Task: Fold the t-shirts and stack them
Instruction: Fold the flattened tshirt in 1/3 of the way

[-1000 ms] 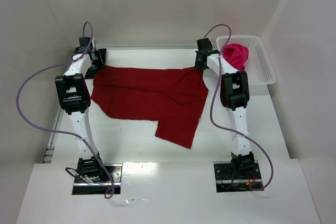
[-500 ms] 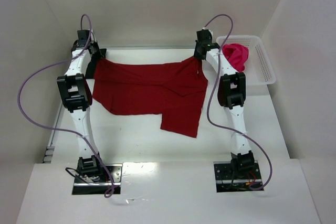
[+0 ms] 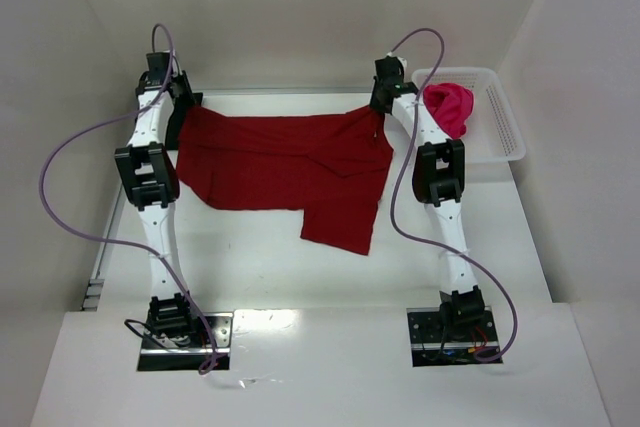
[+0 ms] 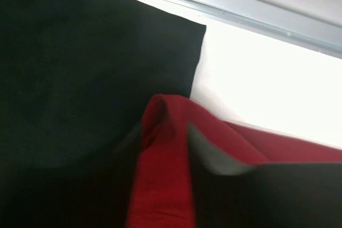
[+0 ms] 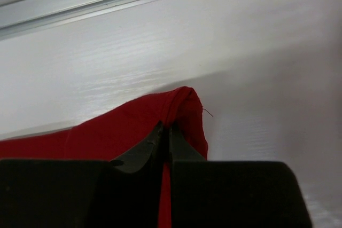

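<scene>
White surface (image 3: 250, 277), early going — crimson t-shirt (image 3: 270, 162) spread near the far edge, folded in half, left gripper (image 4: 165, 132) letting go of one far corner and right gripper (image 5: 166, 132) pinched onto the other. Magenta t-shirt (image 3: 450, 105) sits bunched in the basket (image 3: 505, 132) — nothing stacked.

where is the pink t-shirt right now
In the top view, the magenta-pink t-shirt lies bunched in the white lattice basket at the far right corner of the table, just right of the right gripper.
</scene>
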